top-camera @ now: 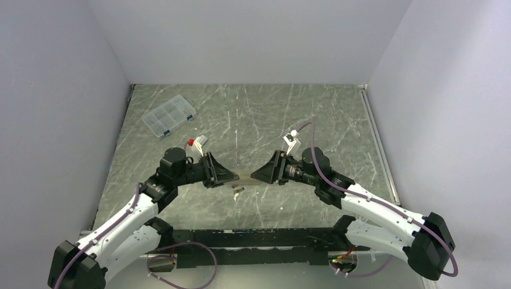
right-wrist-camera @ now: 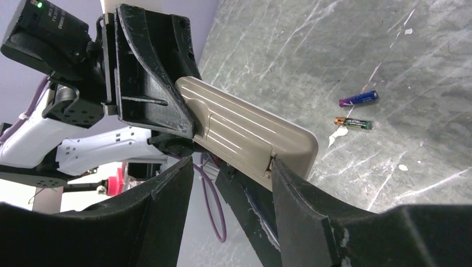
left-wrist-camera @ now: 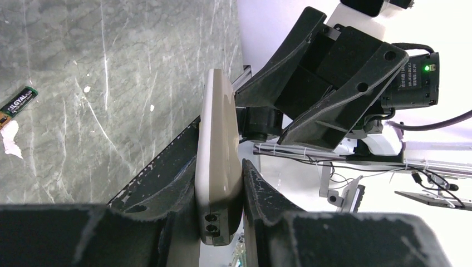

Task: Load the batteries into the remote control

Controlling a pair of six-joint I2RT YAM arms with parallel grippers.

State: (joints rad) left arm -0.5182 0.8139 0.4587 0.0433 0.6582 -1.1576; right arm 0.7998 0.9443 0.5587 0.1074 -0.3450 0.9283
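The remote control (top-camera: 244, 176) hangs above the table between both grippers, its plain beige back (right-wrist-camera: 245, 130) with the ribbed cover turned to the right wrist camera. My left gripper (left-wrist-camera: 220, 167) is shut on one end of the remote control (left-wrist-camera: 220, 139), gripping it across its thin sides. My right gripper (right-wrist-camera: 231, 162) stands open at the other end. One of its fingertips (right-wrist-camera: 276, 167) touches the cover's edge, and the other finger stands well apart. Two batteries lie on the table below, a blue-purple one (right-wrist-camera: 359, 99) and a green and black one (right-wrist-camera: 353, 123) with a copper-coloured end. In the top view they show as two small dark marks close together.
A clear compartmented plastic box (top-camera: 170, 116) lies at the back left of the marbled table (top-camera: 313, 114). A small white scrap (right-wrist-camera: 338, 134) lies next to the batteries. White walls close in three sides, and a metal rail (top-camera: 376, 141) runs along the right edge.
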